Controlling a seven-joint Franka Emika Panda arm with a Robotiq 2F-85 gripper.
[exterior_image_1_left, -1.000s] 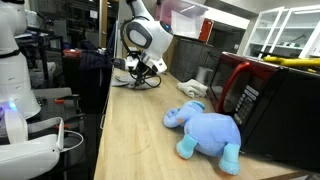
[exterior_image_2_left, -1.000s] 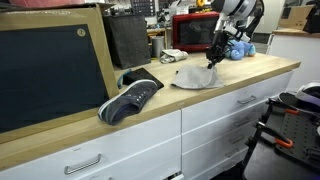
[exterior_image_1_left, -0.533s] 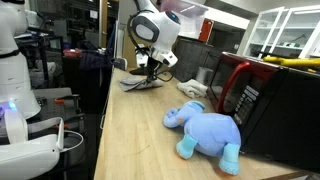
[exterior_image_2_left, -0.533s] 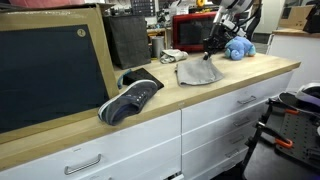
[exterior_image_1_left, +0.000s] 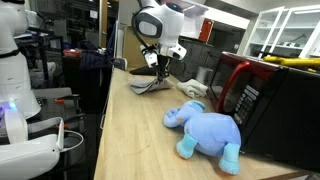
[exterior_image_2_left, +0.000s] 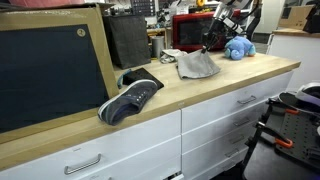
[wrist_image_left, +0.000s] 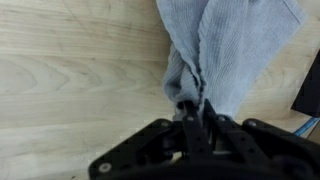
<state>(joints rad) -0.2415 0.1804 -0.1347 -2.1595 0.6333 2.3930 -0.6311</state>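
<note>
My gripper (wrist_image_left: 193, 108) is shut on a grey cloth (wrist_image_left: 225, 50) and holds it up by a pinched fold, with the rest hanging down toward the wooden countertop (wrist_image_left: 70, 80). In both exterior views the cloth (exterior_image_1_left: 152, 85) (exterior_image_2_left: 196, 66) dangles from the gripper (exterior_image_1_left: 160, 66) (exterior_image_2_left: 209, 46), its lower edge touching or just above the counter. A blue plush elephant (exterior_image_1_left: 206, 130) (exterior_image_2_left: 237, 47) lies on the counter nearby.
A red-and-black microwave (exterior_image_1_left: 262, 98) (exterior_image_2_left: 191, 31) stands at the back of the counter. A dark sneaker (exterior_image_2_left: 130, 98) lies on the counter in front of a large cardboard box with a dark panel (exterior_image_2_left: 50, 70). White drawers (exterior_image_2_left: 225, 115) sit under the counter.
The gripper has risen and moved toward the microwave with the cloth, lifting it from lying flat on the counter to hanging from the jaws.
</note>
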